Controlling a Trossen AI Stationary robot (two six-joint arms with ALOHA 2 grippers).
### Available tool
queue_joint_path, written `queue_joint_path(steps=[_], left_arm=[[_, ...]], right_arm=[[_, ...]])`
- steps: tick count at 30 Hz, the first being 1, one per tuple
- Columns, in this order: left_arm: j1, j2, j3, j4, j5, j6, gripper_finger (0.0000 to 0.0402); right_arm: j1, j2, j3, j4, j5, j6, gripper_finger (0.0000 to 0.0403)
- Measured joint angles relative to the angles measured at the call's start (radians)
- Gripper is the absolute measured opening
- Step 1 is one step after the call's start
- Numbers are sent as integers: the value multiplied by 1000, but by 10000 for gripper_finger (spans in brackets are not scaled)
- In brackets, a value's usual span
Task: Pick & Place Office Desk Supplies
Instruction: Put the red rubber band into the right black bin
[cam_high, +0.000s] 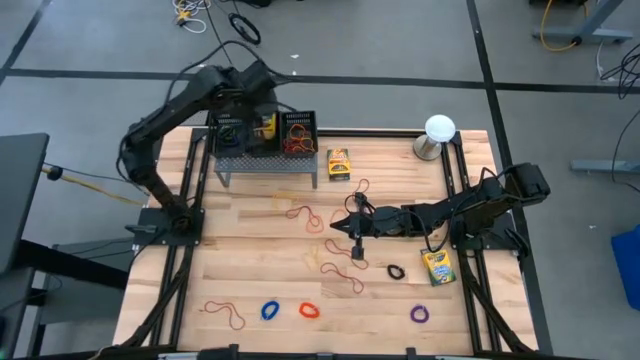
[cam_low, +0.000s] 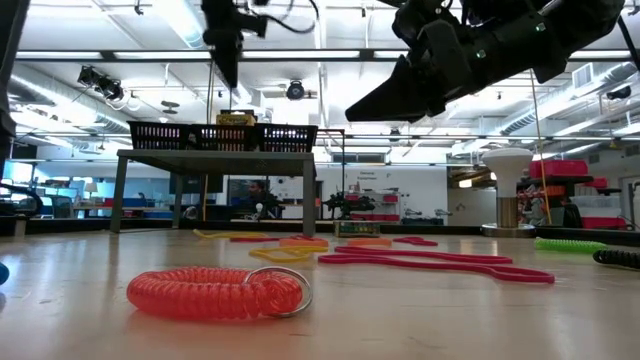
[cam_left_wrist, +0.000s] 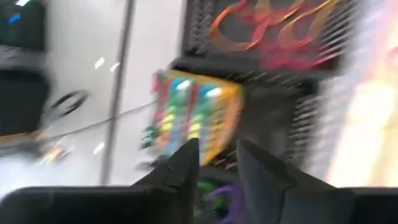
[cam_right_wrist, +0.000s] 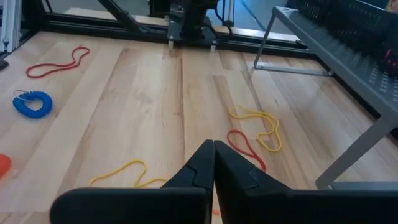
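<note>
Crayon box (cam_left_wrist: 194, 118) at the black mesh basket (cam_high: 262, 133), upper middle of the high view, with the left claw (cam_left_wrist: 214, 163) just above it.

Judging by this, the placing step is done: the left claw's fingers stand a little apart with the box showing between and beyond them; they no longer grip it. Next comes a full closing of the left claw, then a swing away. Right claw (cam_right_wrist: 213, 163), pressed closed and empty, hovers mid-frame over loose rubber bands (cam_high: 300, 213) on the surface (cam_high: 250, 270). Two more crayon boxes (cam_high: 339, 163) lie out; no writing is legible.
</note>
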Motion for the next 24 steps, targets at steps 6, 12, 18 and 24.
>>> queue_joint_path(steps=[6, 12, 18, 24], left_arm=[[-88, -196, -251, 264, 178, -51, 47], [-259, -428, -693, 687, 187, -114, 13], [-471, -554, -1108, 1187, 186, -241, 10], [-630, -482, -1424, 1604, 21, -357, 10]], right_arm=[[-6, 2, -22, 24, 13, -30, 10], [-2, 3, -97, 98, 28, 21, 4], [49, 3, -144, 93, 114, 104, 6], [127, 3, -162, 86, 182, 158, 6]])
